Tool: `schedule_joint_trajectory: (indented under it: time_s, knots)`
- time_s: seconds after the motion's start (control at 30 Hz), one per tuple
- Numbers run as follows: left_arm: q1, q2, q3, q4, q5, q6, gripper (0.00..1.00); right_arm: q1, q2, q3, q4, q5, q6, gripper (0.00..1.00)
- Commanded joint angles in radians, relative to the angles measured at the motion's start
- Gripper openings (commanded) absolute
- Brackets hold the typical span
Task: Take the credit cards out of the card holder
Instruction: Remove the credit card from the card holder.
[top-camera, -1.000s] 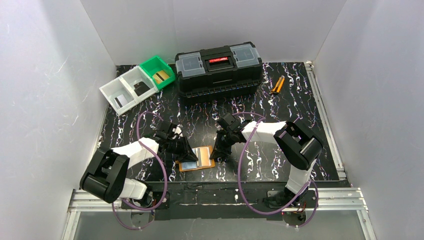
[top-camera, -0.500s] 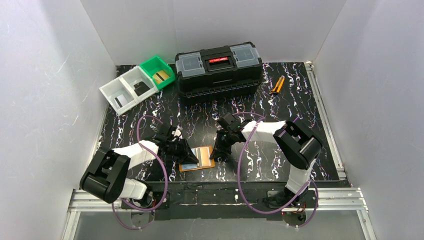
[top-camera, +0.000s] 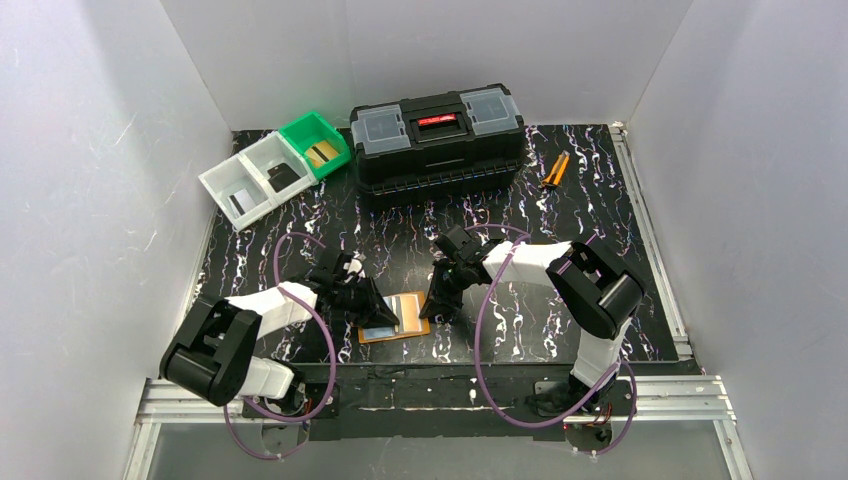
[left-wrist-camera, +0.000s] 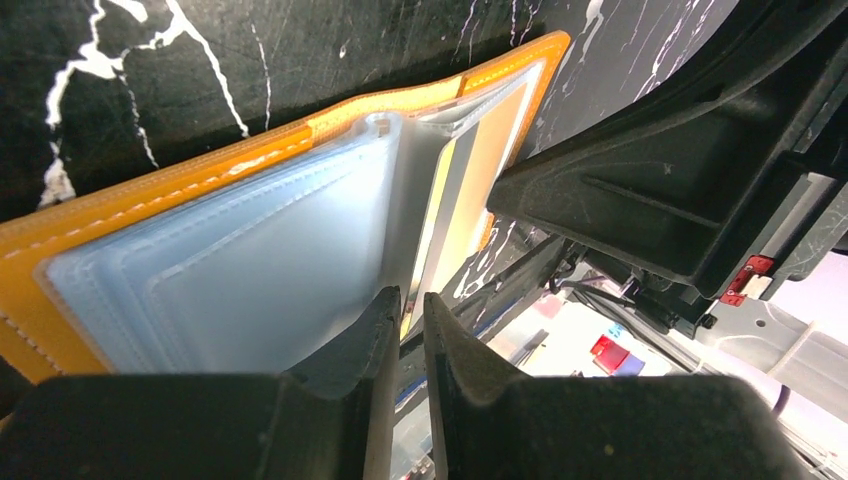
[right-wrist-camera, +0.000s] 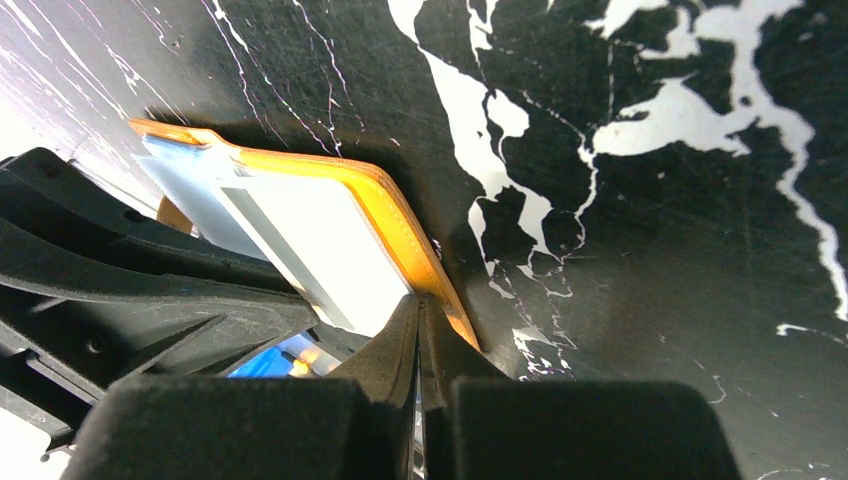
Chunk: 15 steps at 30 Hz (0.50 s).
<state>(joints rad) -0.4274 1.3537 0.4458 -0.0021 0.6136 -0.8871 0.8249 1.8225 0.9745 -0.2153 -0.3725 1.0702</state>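
Top external view: the card holder (top-camera: 385, 337) lies open and flat on the bench (top-camera: 600, 230) at lower centre of the frame, between the two tools.
Holder cover: orange and leather-like, with a stitched border and rounded corners.
Pockets (left-wrist-camera: 250, 260): cloudy bluish clear plastic in stacked sheets with welded seams.
Tan card (top-camera: 408, 305): a flat rectangle lying in the holder's right half.
Other cards: dark cards (top-camera: 283, 177) lie in the white bins (top-camera: 212, 185) and a gold card (top-camera: 322, 153) in the green bin (top-camera: 300, 128), all at upper left.
Bench surface: glossy black with white marble-like veins.
Toolbox (top-camera: 438, 135): black moulded plastic at top centre, with two clear lid compartments.
Writing: a red strip sits mid-lid on the toolbox; anything on it is too small to read.
Utility knife: orange-handled, at upper right.
Left tool (top-camera: 374, 310): the black matte fingers (left-wrist-camera: 370, 340) stand a narrow slit apart, with their tips at the edge of the pocket stack. A thin pale edge runs into the slit, but I cannot tell whether it is pinched.
Right tool (top-camera: 440, 305): the fingers (right-wrist-camera: 395, 340) are pressed together with nothing between them. Their tips rest on the holder's orange rim at its right edge.
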Motion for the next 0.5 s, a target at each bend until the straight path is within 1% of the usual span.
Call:
schedule_joint_trajectory:
  time_s: [0.0, 0.13, 0.27, 0.47]
  knots:
    - [-0.004, 0.008, -0.015, 0.03, 0.029, -0.011, 0.13, 0.014, 0.075, -0.031, -0.107, 0.106, -0.037, 0.03]
    - [-0.005, 0.009, -0.018, 0.032, 0.026, -0.013, 0.09, 0.014, 0.075, -0.034, -0.105, 0.106, -0.036, 0.03]
    - [-0.005, 0.002, -0.017, 0.01, 0.009, -0.01, 0.0, 0.014, 0.074, -0.035, -0.102, 0.105, -0.036, 0.03]
    - [0.001, -0.048, 0.033, -0.178, -0.092, 0.058, 0.0, 0.014, 0.068, -0.044, -0.105, 0.109, -0.032, 0.03]
